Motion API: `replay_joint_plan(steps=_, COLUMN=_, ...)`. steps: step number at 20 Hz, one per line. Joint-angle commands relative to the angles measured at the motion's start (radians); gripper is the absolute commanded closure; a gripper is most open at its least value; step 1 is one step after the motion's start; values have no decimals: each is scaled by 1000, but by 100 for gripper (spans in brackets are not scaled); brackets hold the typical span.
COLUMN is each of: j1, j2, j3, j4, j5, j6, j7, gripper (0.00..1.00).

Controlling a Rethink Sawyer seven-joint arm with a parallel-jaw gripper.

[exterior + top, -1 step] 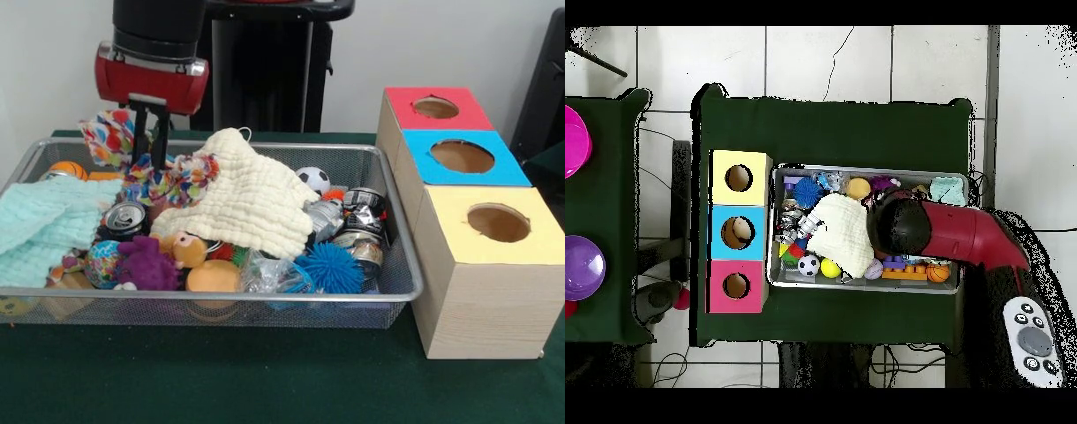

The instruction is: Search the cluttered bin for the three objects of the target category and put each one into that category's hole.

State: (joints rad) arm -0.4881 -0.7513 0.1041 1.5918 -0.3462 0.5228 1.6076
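Gripper is down in the bin at its back left in the front view, fingers a narrow gap apart, tips buried in a multicolour rope toy; the toy is gripped. Cream cloth lies just beside it. Cans sit among the clutter. 3 boxes beside bin: red, blue, yellow holes, all clear.
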Motion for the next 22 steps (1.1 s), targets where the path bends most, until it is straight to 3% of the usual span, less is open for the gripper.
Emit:
replay_joint_plan(steps=1, j1=-1, j2=-55, j3=93, j4=112, j5=12, j6=131, j7=-62, gripper=100)
replay_joint_plan(steps=7, j1=4, j2=-122, j3=105, j4=149, j5=51, j6=185, j7=-55, gripper=100)
replay_joint_plan(steps=10, j1=-9, j2=-138, j3=128, j4=188, j5=91, j6=160, j7=-29, gripper=100)
replay_joint_plan(steps=22, j1=-89, j2=-110, j3=264, j4=324, j5=250, j6=55, j7=27, gripper=100)
